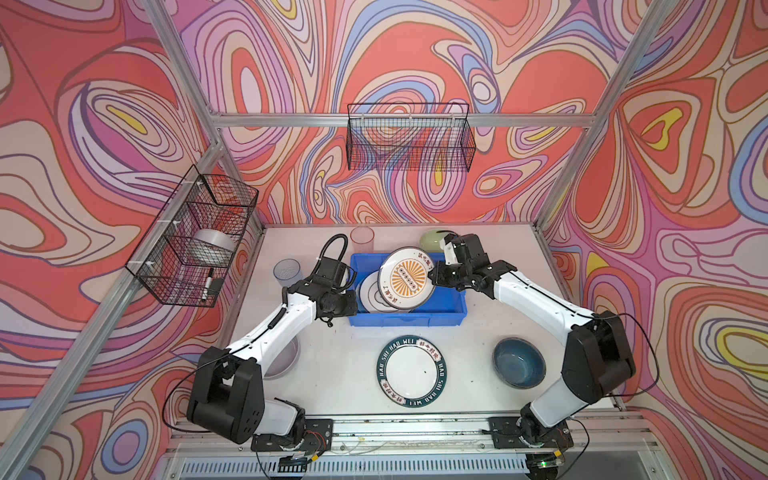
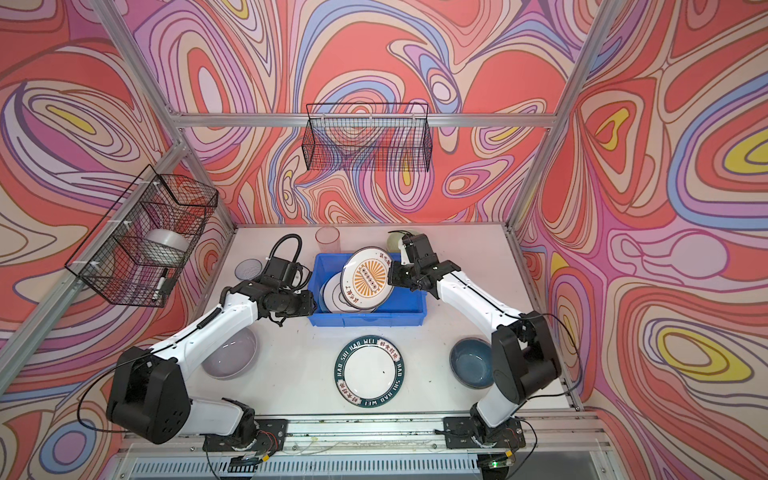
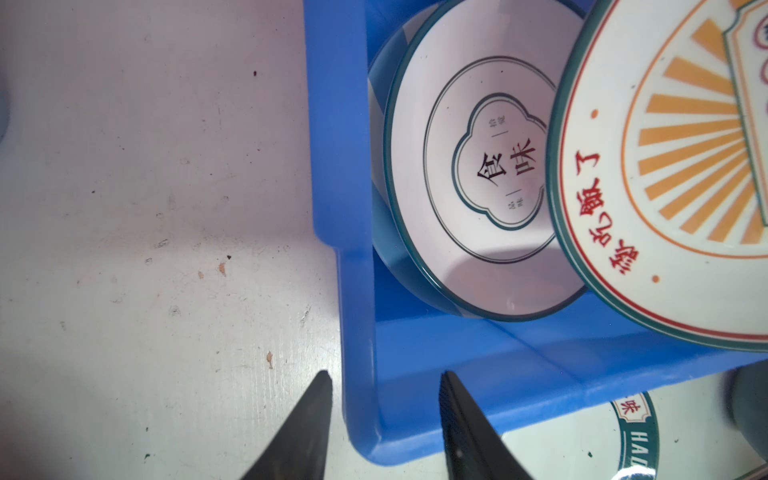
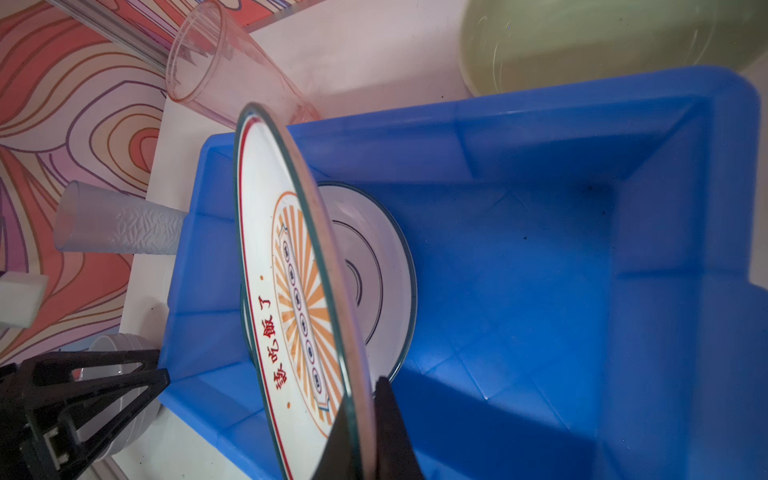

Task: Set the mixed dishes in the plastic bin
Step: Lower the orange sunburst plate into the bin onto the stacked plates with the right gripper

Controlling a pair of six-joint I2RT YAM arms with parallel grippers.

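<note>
- Right end effector point(image 4: 363, 399) is clamped on the rim of the orange sunburst plate point(image 1: 407, 278), held tilted over the blue plastic bin point(image 1: 407, 320).
- Left end effector point(image 3: 382, 376) stands partly open, straddling the bin's wall near a corner.
- A green-rimmed plate point(image 3: 478, 174) lies inside the bin.
- The lettered-rim plate point(image 1: 413, 376) and dark blue bowl point(image 1: 518, 362) sit on the bench point(image 1: 332, 365).

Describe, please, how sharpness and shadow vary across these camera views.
Left wrist view: lettering on the emblem plate is sharp; a soft shadow darkens part of the table. Right wrist view: the pale green bowl is blurred, and the right end effector, shut on the sunburst plate, is silhouetted. Both top views are slightly soft.
</note>
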